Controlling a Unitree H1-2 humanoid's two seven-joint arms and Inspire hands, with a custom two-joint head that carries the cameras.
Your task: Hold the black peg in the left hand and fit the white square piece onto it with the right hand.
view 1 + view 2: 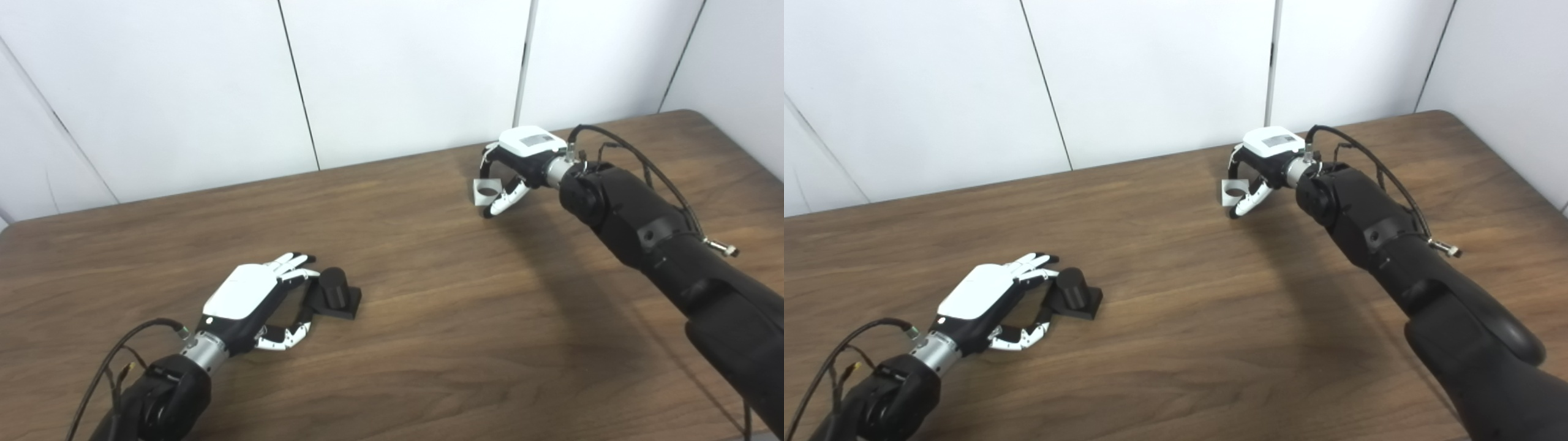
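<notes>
So the step in hand looks like the pickup of the black peg [335,294], and it isn't held yet. To get this right, the peg's upright cylinder should be wrapped from both sides rather than nudged from one, since the square base could be slid across the wooden table [429,318] by a one-sided push. A low grip near the base is probably best, so the top of the cylinder is left clear for the hole to be dropped over it.

Starting on the left: the left hand [254,300] is seen spread, palm down, with nothing held. The peg sits just at its 3 o'clock, between the upper fingers [293,264] and the thumb, and the fingertips look to be right against it or nearly so; actual contact can't be told from either view.

Over at the right, well apart from the peg at roughly 1 o'clock from it, the right hand [517,165] is curled and the white square piece [487,190] is between its fingers and thumb but not yet gripped, still on the table. The round hole is faced toward the camera, so a tilt downward will likely be needed before it's lined up over the peg.
</notes>
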